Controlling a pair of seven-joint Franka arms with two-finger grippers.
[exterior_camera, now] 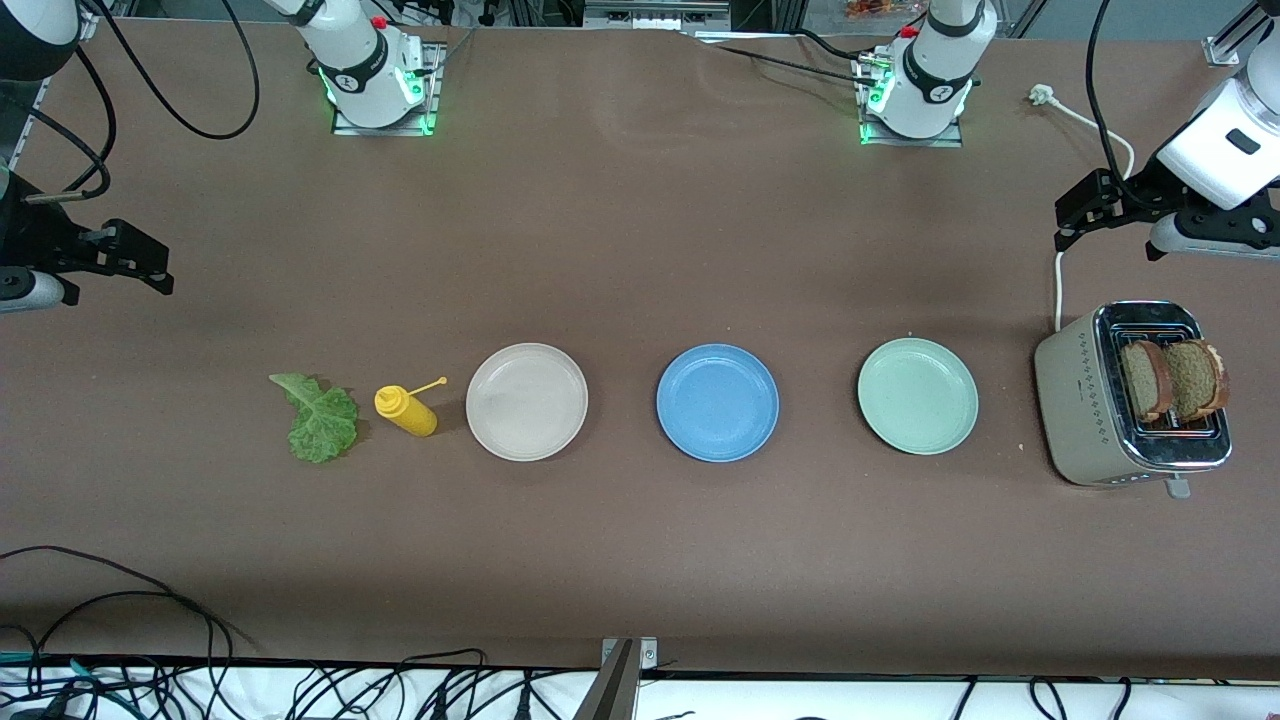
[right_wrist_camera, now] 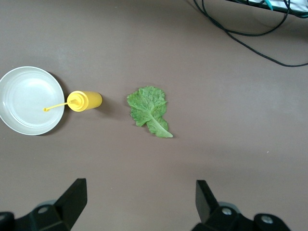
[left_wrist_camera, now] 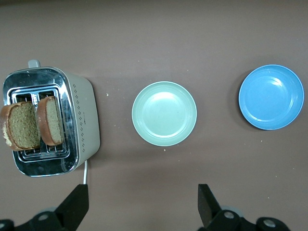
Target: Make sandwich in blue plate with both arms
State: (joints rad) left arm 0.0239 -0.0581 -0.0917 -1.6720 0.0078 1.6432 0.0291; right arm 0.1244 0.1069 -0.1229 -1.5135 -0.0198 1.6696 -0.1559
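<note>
Both pincers released, empty: left pincer (exterior_camera: 1085, 215) up over counter (exterior_camera: 640, 250) nr toaster (exterior_camera: 1085, 420), right pincer (exterior_camera: 135, 262) nr lettuce (exterior_camera: 322, 420). Risk: bread (exterior_camera: 1172, 380) snags in slots, or lands off blue plate (exterior_camera: 717, 402).

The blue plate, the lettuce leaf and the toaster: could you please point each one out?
blue plate (exterior_camera: 717, 403), front view, bare centre.
lettuce leaf (right_wrist_camera: 148, 109), right wrist view, middle of leaf.
toaster (left_wrist_camera: 85, 118), left wrist view, beige side wall.

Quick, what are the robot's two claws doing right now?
Left gripper: open, empty, up over the bare brown table by the beige toaster.
Right gripper: open, empty, over the table's other end.
</note>
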